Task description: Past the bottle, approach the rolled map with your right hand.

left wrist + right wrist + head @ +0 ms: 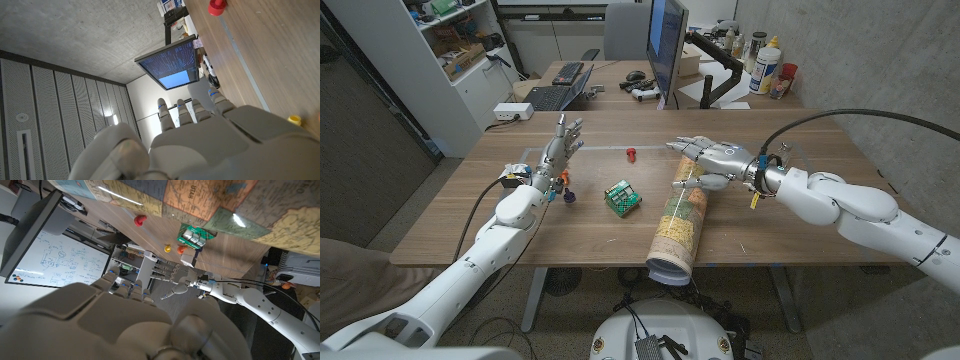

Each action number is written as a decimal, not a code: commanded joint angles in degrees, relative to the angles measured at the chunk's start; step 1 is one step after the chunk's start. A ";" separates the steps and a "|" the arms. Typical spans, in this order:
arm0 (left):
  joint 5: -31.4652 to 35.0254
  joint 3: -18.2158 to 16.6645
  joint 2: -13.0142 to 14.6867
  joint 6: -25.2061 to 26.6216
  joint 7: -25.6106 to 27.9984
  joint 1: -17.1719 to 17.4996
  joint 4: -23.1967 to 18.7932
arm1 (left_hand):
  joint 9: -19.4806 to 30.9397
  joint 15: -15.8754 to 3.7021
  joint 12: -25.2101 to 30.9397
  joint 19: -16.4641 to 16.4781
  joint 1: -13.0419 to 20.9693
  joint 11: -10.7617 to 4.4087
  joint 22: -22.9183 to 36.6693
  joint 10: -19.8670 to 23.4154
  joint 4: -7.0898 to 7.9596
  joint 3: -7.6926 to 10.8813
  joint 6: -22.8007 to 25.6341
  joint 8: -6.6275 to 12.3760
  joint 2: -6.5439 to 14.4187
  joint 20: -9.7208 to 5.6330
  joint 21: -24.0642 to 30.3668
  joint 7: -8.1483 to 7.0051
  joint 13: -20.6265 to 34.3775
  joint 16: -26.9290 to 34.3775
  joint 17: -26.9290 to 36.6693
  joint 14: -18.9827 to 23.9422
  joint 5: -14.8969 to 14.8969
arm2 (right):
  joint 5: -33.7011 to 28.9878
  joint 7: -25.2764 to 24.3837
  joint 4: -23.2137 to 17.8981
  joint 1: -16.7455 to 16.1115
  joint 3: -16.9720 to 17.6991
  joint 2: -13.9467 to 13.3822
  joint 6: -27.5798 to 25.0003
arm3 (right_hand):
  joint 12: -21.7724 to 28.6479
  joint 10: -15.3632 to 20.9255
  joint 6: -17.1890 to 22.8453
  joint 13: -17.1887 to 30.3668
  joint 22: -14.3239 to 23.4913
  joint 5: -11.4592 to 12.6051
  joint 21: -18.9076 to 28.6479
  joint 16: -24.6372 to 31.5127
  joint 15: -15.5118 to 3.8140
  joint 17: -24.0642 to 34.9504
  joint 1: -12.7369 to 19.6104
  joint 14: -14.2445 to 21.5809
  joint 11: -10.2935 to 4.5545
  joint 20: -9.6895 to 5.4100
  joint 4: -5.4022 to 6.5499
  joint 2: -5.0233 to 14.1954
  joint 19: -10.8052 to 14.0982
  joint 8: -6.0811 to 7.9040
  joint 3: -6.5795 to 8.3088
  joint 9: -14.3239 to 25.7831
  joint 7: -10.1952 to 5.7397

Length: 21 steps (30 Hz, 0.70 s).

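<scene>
The rolled map is a long printed tube lying front to back on the wooden table, its near end sticking out over the front edge. My right hand is at the map's far end with its fingers spread towards the left and nothing in them; whether it touches the roll I cannot tell. The map's printed surface shows close beyond my right hand in the right wrist view. My left hand stands at the left of the table, fingers spread and pointing away, holding nothing.
A small green box lies between the hands, left of the map. A small red piece sits farther back. Tiny coloured pieces lie by my left wrist. Bottles and a monitor stand on the desk behind.
</scene>
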 commanded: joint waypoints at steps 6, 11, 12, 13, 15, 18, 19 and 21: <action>0.05 0.22 -0.13 -0.30 -0.61 -0.57 0.64 | 0.32 0.24 -0.12 0.09 0.70 0.05 0.12 -0.21 0.00 -0.27 0.40 -0.02 -0.21 -0.13 0.09 -0.37 0.11 0.07 0.15 -0.63 -0.06 | -0.47 0.34 1.02 0.32 -0.99 0.70 0.82 | 0.38 -0.20 0.18 0.23 0.14 0.44 0.38 0.17 -1.28 0.29 -0.68 0.24 -0.64 0.24 0.34 0.12 0.36 0.24 -0.15 0.25 -0.28; -0.09 0.35 -0.15 -0.08 -0.83 -0.57 0.76 | 0.32 0.20 -0.09 0.07 0.70 -0.06 0.12 -0.12 0.00 -0.27 0.39 -0.04 -0.21 -0.14 0.08 -0.42 0.11 0.06 0.15 -0.67 -0.06 | -0.41 0.72 1.24 0.40 -1.21 0.79 0.76 | 0.38 -0.20 0.24 0.23 0.14 0.49 0.41 0.19 -1.30 0.29 -0.79 0.31 -0.68 0.24 0.40 0.11 0.46 0.25 -0.20 0.25 -0.30; -0.02 0.39 -0.12 -0.06 -0.83 -0.58 0.79 | 0.32 0.21 -0.10 0.09 0.70 -0.04 0.12 -0.12 0.01 -0.27 0.41 -0.03 -0.21 -0.14 0.09 -0.43 0.11 0.06 0.15 -0.67 -0.06 | -0.26 0.70 1.36 0.40 -1.24 0.91 0.72 | 0.39 -0.19 0.30 0.23 0.14 0.51 0.42 0.21 -1.27 0.29 -0.83 0.36 -0.73 0.25 0.42 0.10 0.48 0.27 -0.22 0.25 -0.31; -0.05 0.42 -0.08 0.03 -0.91 -0.59 0.80 | 0.32 0.22 -0.10 0.07 0.70 -0.15 0.12 -0.12 0.01 -0.27 0.39 -0.05 -0.20 -0.15 0.09 -0.44 0.11 0.06 0.15 -0.69 -0.07 | -0.25 0.49 1.48 0.38 -1.27 1.04 0.70 | 0.40 -0.17 0.31 0.23 0.14 0.52 0.41 0.20 -1.28 0.29 -0.85 0.34 -0.69 0.28 0.43 0.10 0.47 0.27 -0.23 0.25 -0.31; -0.02 0.47 -0.07 0.07 -0.97 -0.63 0.87 | 0.32 0.20 -0.14 0.05 0.69 -0.07 0.12 -0.21 0.02 -0.27 0.40 -0.05 -0.18 -0.17 0.08 -0.44 0.11 0.05 0.15 -0.74 -0.07 | -0.36 0.31 1.59 0.34 -1.34 1.18 0.57 | 0.39 -0.20 0.31 0.23 0.13 0.54 0.43 0.22 -1.24 0.29 -0.91 0.40 -0.74 0.29 0.46 0.10 0.51 0.26 -0.26 0.25 -0.30; 0.08 0.60 -0.12 0.05 -1.16 -0.91 1.21 | 0.32 0.20 -0.19 -0.01 0.69 -0.12 0.12 -0.33 0.03 -0.26 0.33 -0.10 -0.15 -0.27 0.06 -0.35 0.11 0.04 0.15 -0.79 -0.07 | -0.36 0.31 1.68 0.34 -1.49 1.33 0.43 | 0.40 -0.18 0.35 0.23 0.13 0.57 0.44 0.23 -1.26 0.29 -1.03 0.42 -0.70 0.27 0.52 0.09 0.57 0.26 -0.30 0.25 -0.33; 0.05 0.62 -0.13 0.06 -1.27 -1.00 1.30 | 0.32 0.20 -0.19 0.01 0.69 -0.11 0.12 -0.33 0.04 -0.25 0.34 -0.10 -0.14 -0.29 0.07 -0.38 0.11 0.03 0.16 -0.81 -0.07 | -0.33 0.33 1.74 0.37 -1.55 1.37 0.44 | 0.41 -0.15 0.35 0.23 0.13 0.59 0.44 0.23 -1.24 0.30 -1.06 0.43 -0.70 0.27 0.54 0.09 0.57 0.26 -0.32 0.25 -0.33; 0.14 0.65 -0.19 -0.10 -1.29 -1.14 1.45 | 0.32 0.22 -0.18 0.00 0.69 -0.11 0.12 -0.30 0.04 -0.25 0.33 -0.11 -0.13 -0.27 0.07 -0.36 0.11 0.03 0.16 -0.84 -0.07 | -0.28 0.51 1.86 0.52 -1.74 1.50 0.44 | 0.42 -0.15 0.39 0.23 0.13 0.60 0.44 0.23 -1.19 0.30 -1.12 0.43 -0.72 0.28 0.57 0.08 0.59 0.26 -0.34 0.24 -0.32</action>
